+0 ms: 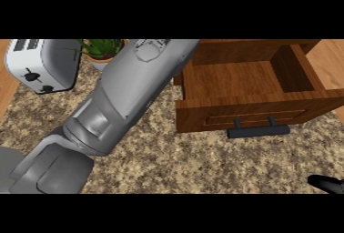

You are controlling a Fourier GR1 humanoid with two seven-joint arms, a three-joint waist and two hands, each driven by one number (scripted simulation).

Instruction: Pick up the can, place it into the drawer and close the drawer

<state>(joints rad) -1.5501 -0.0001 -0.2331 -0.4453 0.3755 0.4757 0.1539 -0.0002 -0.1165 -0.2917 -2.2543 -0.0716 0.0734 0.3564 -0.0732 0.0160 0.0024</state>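
Note:
The wooden drawer stands pulled out at the upper right, and the part of its inside that shows holds nothing. Its black bar handle sticks out from the front panel. My left forearm runs from the lower left up to the picture's top edge beside the drawer's left wall, and its hand is cut off there. Only a black tip of my right hand shows at the lower right edge. No can shows anywhere in the view.
A white toaster sits at the upper left. A potted green plant stands just behind my left forearm. The speckled rug spreads below the drawer front.

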